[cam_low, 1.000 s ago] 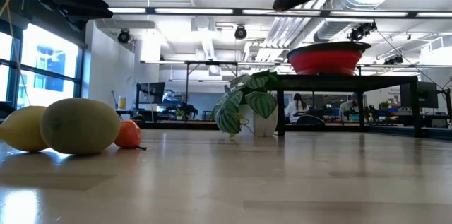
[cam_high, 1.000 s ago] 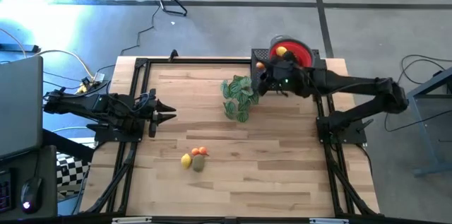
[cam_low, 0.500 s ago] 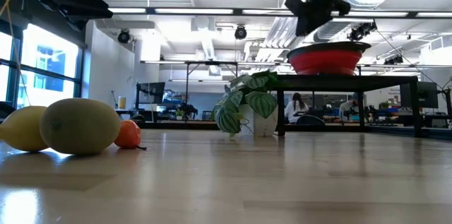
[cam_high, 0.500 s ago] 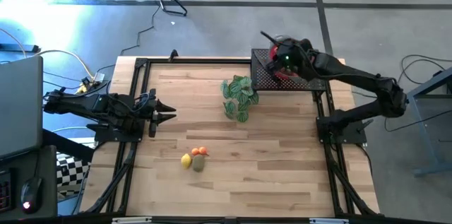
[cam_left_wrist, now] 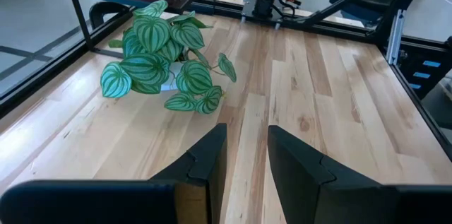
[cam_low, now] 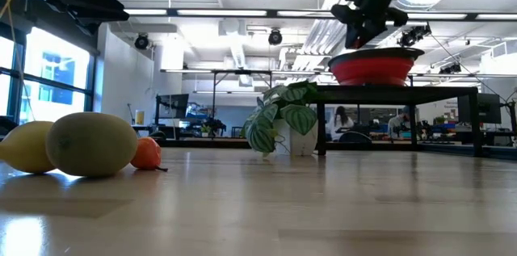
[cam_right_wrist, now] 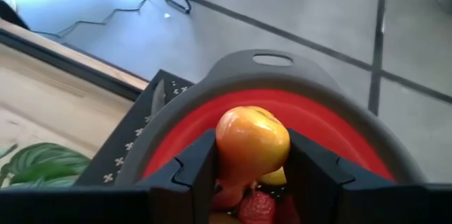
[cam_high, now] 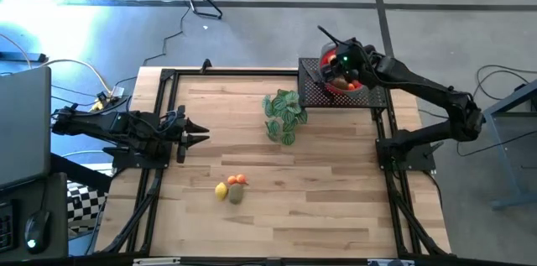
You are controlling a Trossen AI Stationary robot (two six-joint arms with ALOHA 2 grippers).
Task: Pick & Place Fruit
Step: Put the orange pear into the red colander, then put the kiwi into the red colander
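My right gripper (cam_right_wrist: pixel 252 162) hangs over the red bowl (cam_right_wrist: pixel 332 128) with its grey rim (cam_right_wrist: pixel 272 68), shut on an orange-yellow fruit (cam_right_wrist: pixel 252 139). The bowl stands on a black raised stand (cam_high: pixel 315 81) at the table's far right and holds more fruit, among them a red piece (cam_right_wrist: pixel 258 206). A lemon (cam_high: pixel 221 190), orange pieces (cam_high: pixel 238 180) and a brown-green fruit (cam_high: pixel 236 193) lie together on the table near its front. My left gripper (cam_high: pixel 201 133) waits at the left edge, open, with nothing between its fingers (cam_left_wrist: pixel 212 157). My right gripper pinches the orange-yellow fruit by its two opposite sides (cam_right_wrist: pixel 224 146) between its two fingers. The fingers slant downward, pointing toward the table's far edge. The fruit is lifted clear, above the fruit lying in the bowl.
A green leafy plant sprig (cam_high: pixel 284 113) lies on the table just left of the stand. In the low view the bowl (cam_low: pixel 376 69) sits well above the tabletop. Black frame rails (cam_high: pixel 155 123) run along the table's left, right and far sides.
My right gripper has swung from beside the stand's left edge, above the plant, toward the table's far right, and now hangs over the bowl. It has turned on the way, carrying the fruit with it.
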